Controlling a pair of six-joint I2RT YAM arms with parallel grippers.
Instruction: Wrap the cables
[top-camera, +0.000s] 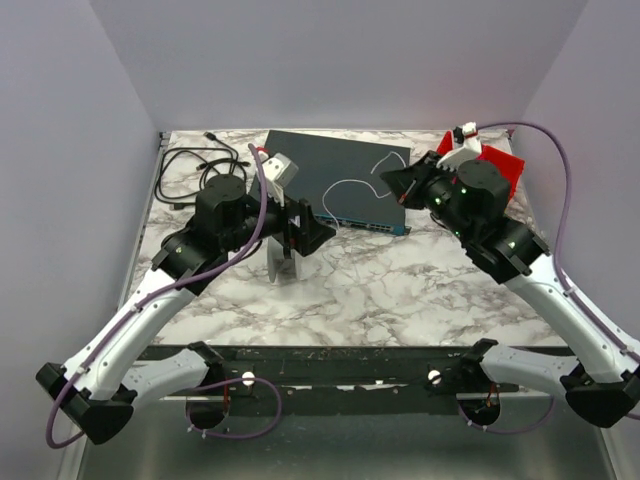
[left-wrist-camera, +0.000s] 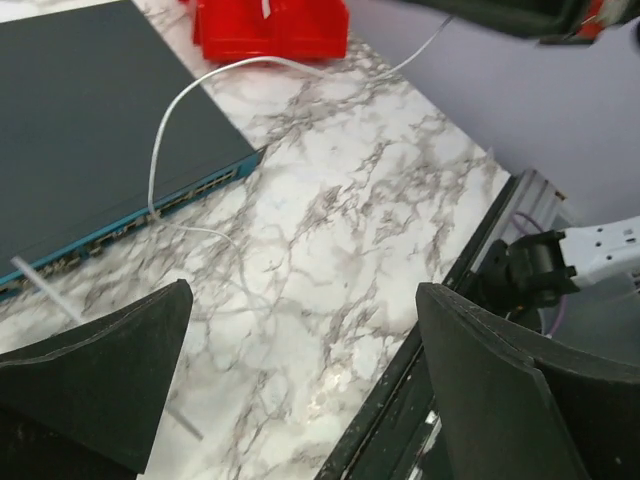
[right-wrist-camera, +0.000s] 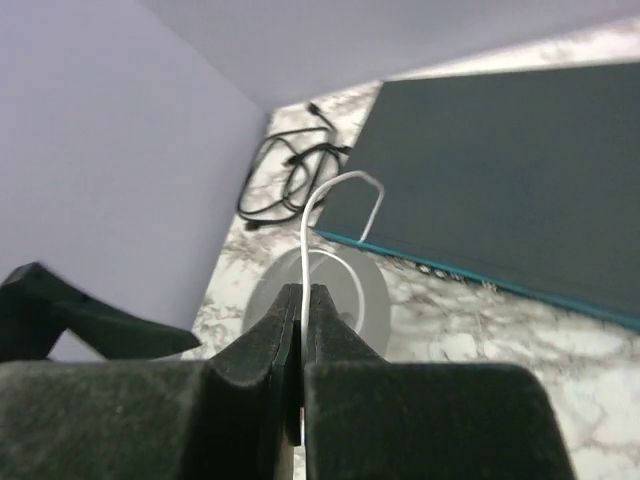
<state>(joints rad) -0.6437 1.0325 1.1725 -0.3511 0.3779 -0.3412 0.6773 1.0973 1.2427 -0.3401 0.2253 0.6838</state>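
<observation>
The thin white cable (top-camera: 350, 181) runs from the front edge of the dark network switch (top-camera: 340, 175) in a loop across its top to my right gripper (top-camera: 398, 184). In the right wrist view the right gripper (right-wrist-camera: 303, 295) is shut on the cable (right-wrist-camera: 303, 225), which rises between the pads and arcs toward the switch (right-wrist-camera: 500, 170). My left gripper (top-camera: 316, 226) is open and empty, held above the marble just in front of the switch. In the left wrist view the gripper (left-wrist-camera: 303, 292) is wide open, with the cable (left-wrist-camera: 158, 150) lying ahead of it.
A grey round spool (top-camera: 283, 263) stands on the marble below the left gripper and shows in the right wrist view (right-wrist-camera: 350, 300). A thicker black cord (top-camera: 195, 165) lies coiled at the back left. A red object (top-camera: 497, 165) sits at the back right.
</observation>
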